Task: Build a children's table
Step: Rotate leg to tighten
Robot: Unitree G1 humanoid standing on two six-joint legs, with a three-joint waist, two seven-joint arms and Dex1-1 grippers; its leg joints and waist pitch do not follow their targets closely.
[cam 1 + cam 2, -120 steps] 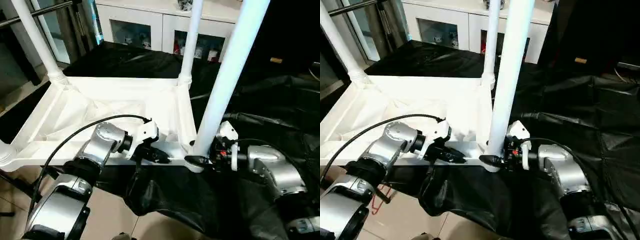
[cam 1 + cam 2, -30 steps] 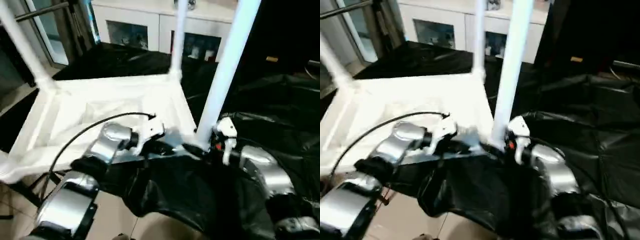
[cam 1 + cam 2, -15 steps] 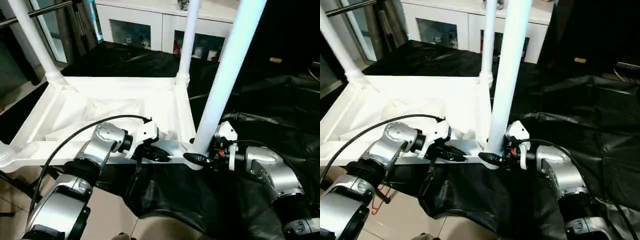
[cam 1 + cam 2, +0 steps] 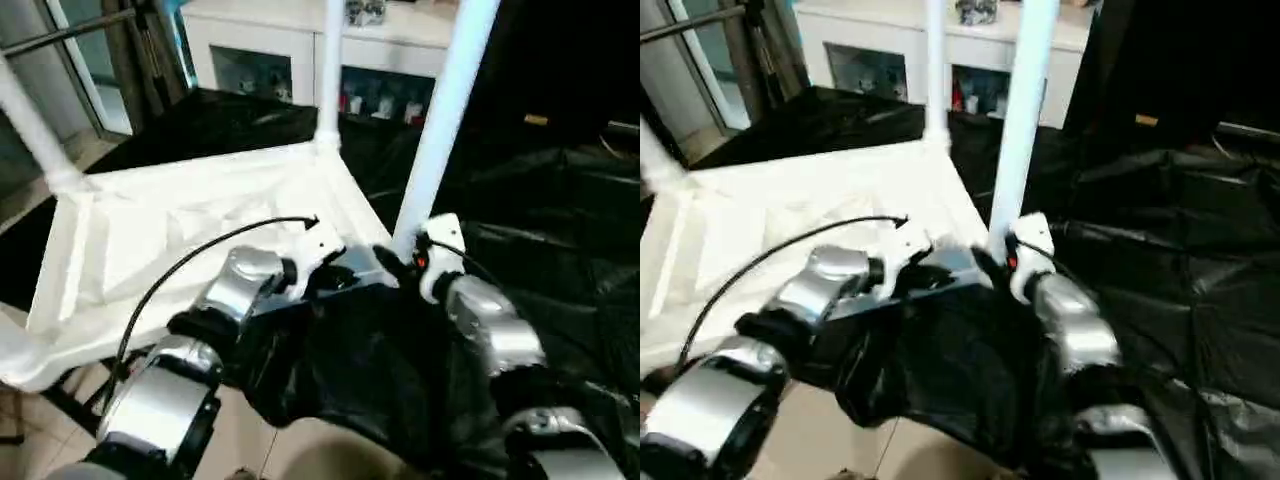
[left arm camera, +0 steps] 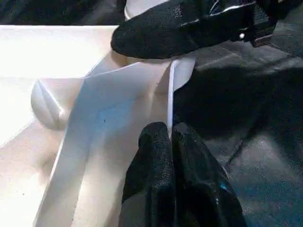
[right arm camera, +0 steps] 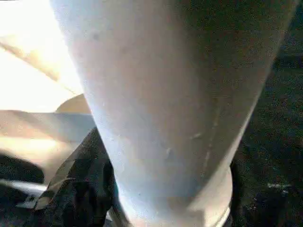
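Observation:
The white tabletop (image 4: 150, 235) lies upside down with its ribbed underside up. Three white legs stand in its corner sockets: the near right leg (image 4: 440, 110), a far leg (image 4: 328, 70) and a left leg (image 4: 30, 130). My left gripper (image 5: 169, 135) is shut on the thin near rim of the tabletop, close to the near right corner. Beside that corner, my right gripper (image 4: 392, 262) is shut on the base of the near right leg (image 6: 165, 94); one of its fingers (image 5: 189, 23) lies across the socket.
Black cloth (image 4: 560, 230) covers the surface on the right and hangs under the tabletop's near edge. A white glass-fronted cabinet (image 4: 270, 60) stands behind. A metal rail (image 4: 80, 25) crosses the top left. Tiled floor (image 4: 250, 440) lies below.
The tabletop has swung since half a second ago. Its near right corner has gone farther from me, and both grippers have gone with it, still holding.

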